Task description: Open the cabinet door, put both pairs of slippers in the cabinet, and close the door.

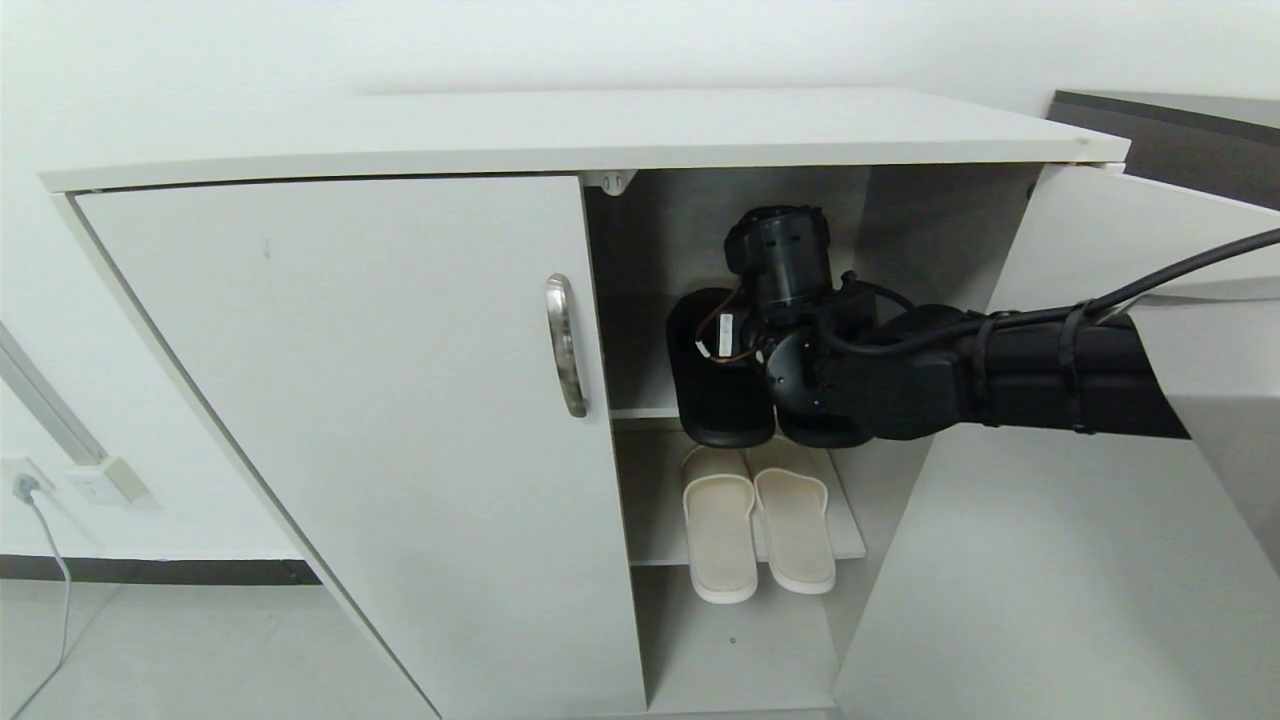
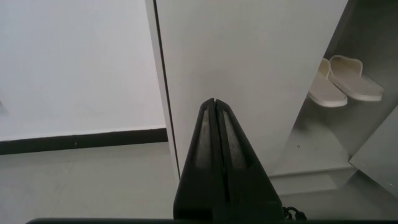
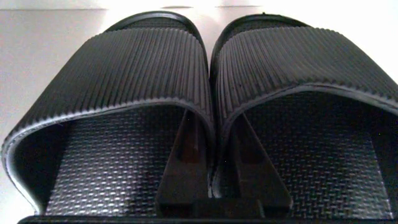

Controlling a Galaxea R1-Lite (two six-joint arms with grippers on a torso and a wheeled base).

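The white cabinet (image 1: 600,130) has its right door (image 1: 1050,580) swung open and its left door (image 1: 350,400) closed. A pair of black slippers (image 1: 712,395) (image 3: 149,74) rests at the edge of the upper shelf. My right gripper (image 3: 214,165) is shut on the black slippers, its fingers (image 3: 186,155) inside them and pinching the two inner walls together. A pair of white slippers (image 1: 758,520) (image 2: 342,84) lies on the lower shelf, overhanging its front edge. My left gripper (image 2: 214,106) is shut on nothing, low in front of the closed left door.
The closed door carries a metal handle (image 1: 565,345) beside the opening. Under the white slippers is the cabinet's bare bottom compartment (image 1: 735,650). A wall socket with a cable (image 1: 25,487) sits low at the left, and dark furniture (image 1: 1180,140) stands at the far right.
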